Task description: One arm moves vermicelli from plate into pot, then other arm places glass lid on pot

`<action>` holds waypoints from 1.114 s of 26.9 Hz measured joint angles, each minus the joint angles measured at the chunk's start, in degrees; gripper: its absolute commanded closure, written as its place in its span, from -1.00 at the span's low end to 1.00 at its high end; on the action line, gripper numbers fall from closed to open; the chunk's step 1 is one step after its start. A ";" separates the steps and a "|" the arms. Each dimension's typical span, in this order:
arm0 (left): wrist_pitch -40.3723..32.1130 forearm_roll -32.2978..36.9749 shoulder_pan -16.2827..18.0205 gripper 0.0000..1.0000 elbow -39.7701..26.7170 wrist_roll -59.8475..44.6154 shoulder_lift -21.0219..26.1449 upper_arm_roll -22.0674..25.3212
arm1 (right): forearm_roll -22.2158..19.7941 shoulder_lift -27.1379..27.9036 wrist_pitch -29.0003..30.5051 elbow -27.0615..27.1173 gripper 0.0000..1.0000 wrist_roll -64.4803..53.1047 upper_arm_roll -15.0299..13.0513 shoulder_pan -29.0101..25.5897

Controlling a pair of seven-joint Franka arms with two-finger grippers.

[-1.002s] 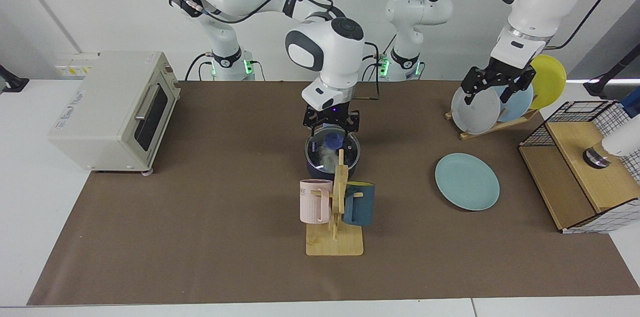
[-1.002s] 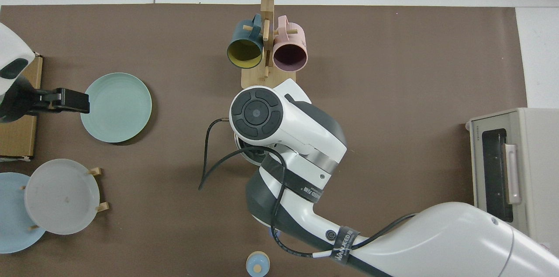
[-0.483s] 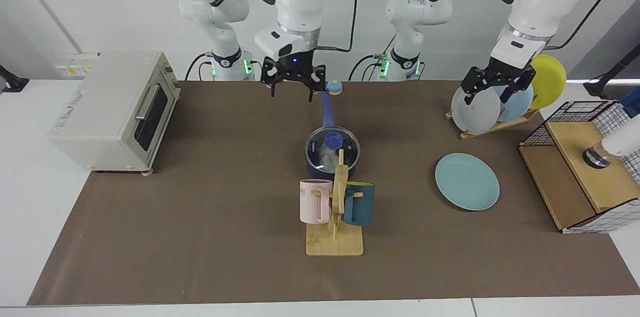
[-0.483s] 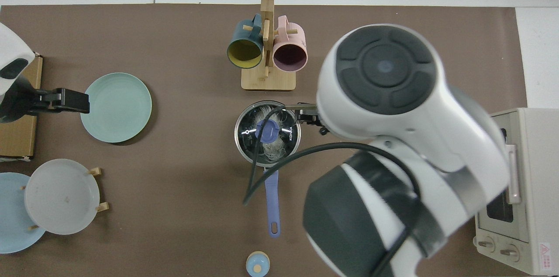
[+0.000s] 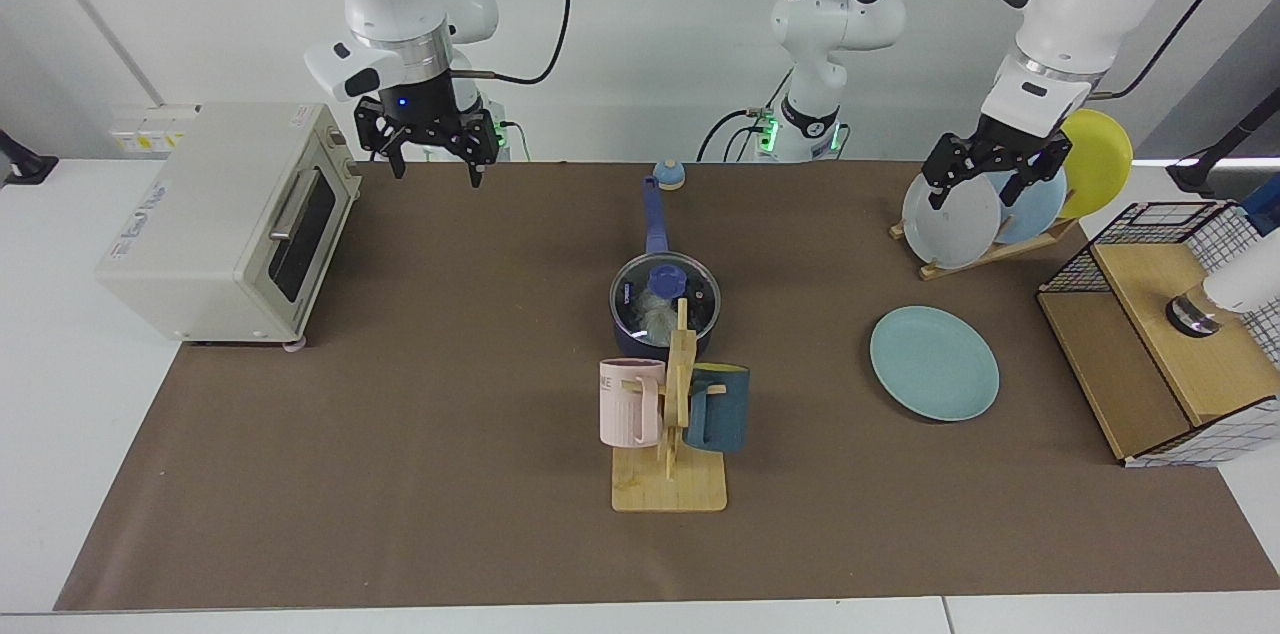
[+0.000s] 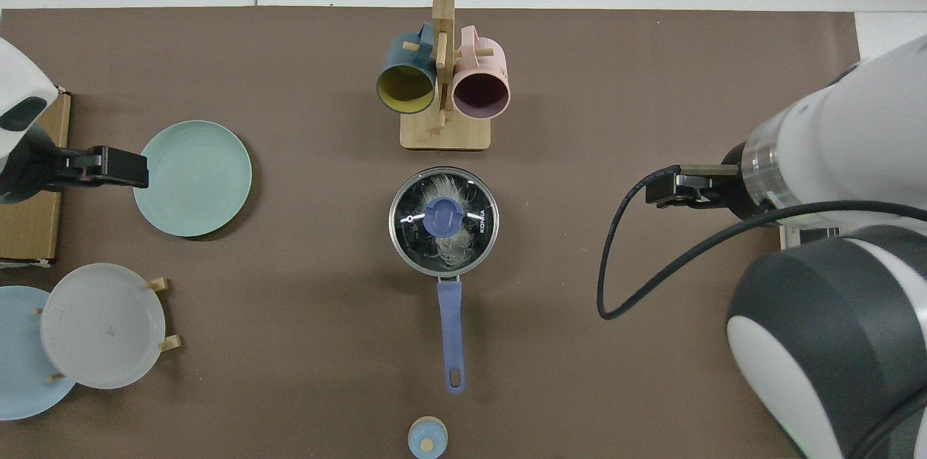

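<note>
Vermicelli lies inside the pot, a pale wispy tangle showing through the glass lid, which sits flat on the pot's rim with its blue knob at the centre. The pot stands near the middle of the bench, its long blue handle pointing toward the robots' edge.

What has just changed: a second ago the right tool stood directly over the pot with the lid at its tips. Now it is raised and well apart from the pot, near the back corner of the bench beside the toaster oven, its fingers spread and holding nothing. The lid stays where it was released.

The left tool waits, unmoved, above the far side edge of the bench in front of the plate rack, fingers spread and empty. The teal plate lies bare on that side of the bench.

Judging from this, both steps look done: noodles in the pot, lid on, and the right arm is simply clearing away.
</note>
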 measured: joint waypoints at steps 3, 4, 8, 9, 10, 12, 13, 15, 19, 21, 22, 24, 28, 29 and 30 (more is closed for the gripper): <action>0.00 0.00 0.00 -1.00 0.00 0.00 0.00 0.00 | 0.14 0.01 0.66 -1.14 -1.00 -0.45 -1.39 0.19; 0.00 0.00 0.00 -1.00 0.00 0.00 0.00 0.00 | 0.14 0.00 0.66 -1.32 -1.00 -0.45 -1.56 0.19; 0.00 0.00 0.00 -1.00 0.00 0.00 0.00 0.00 | 0.15 -0.01 0.67 -1.59 -1.00 -0.45 -2.24 0.20; 0.00 0.00 0.00 -1.00 0.00 0.00 0.00 0.00 | 0.16 -0.02 0.67 -1.59 -1.00 -0.46 -2.36 0.20; 0.00 0.00 0.00 -1.00 0.00 0.00 0.00 0.00 | 0.16 -0.04 0.69 -1.59 -1.00 -0.46 -2.44 0.20; 0.00 0.00 0.00 -1.00 0.00 0.00 0.00 0.00 | 0.18 -0.07 0.73 -1.59 -1.00 -0.46 -2.52 0.20; 0.00 0.00 0.00 -1.00 0.00 0.00 0.00 0.00 | 0.18 -0.09 0.73 -1.59 -1.00 -0.46 -2.53 0.20; 0.00 0.00 0.00 -1.00 0.00 0.00 0.00 0.00 | 0.19 -0.10 0.73 -1.63 -1.00 -0.46 -2.59 0.18; 0.00 0.00 0.00 -1.00 0.00 0.00 0.00 0.00 | 0.22 -0.09 0.78 -1.77 -1.00 -0.47 -2.86 0.14; 0.00 0.00 0.00 -1.00 0.00 0.00 0.00 0.00 | 0.30 -0.09 0.82 -1.79 -1.00 -0.98 -2.93 0.14; 0.00 0.00 0.00 -1.00 0.00 0.00 0.00 0.00 | 0.33 -0.10 0.83 -1.79 -1.00 -2.00 -2.94 0.14; 0.00 0.00 0.00 -1.00 0.00 0.00 0.00 0.00 | 0.38 -0.10 0.83 -1.80 -1.00 -4.89 -2.98 0.14; 0.00 0.00 0.00 -1.00 0.00 0.00 0.00 0.00 | 0.43 -0.10 0.83 -1.80 -1.00 -8.39 -3.17 0.08; 0.00 0.00 0.00 -1.00 0.00 0.00 0.00 0.00 | 0.45 -0.10 0.83 -1.80 -1.00 -8.73 -3.22 0.07; 0.00 0.00 0.00 -1.00 0.00 0.00 0.00 0.00 | 0.46 -0.10 0.83 -1.80 -1.00 -8.95 -3.26 0.06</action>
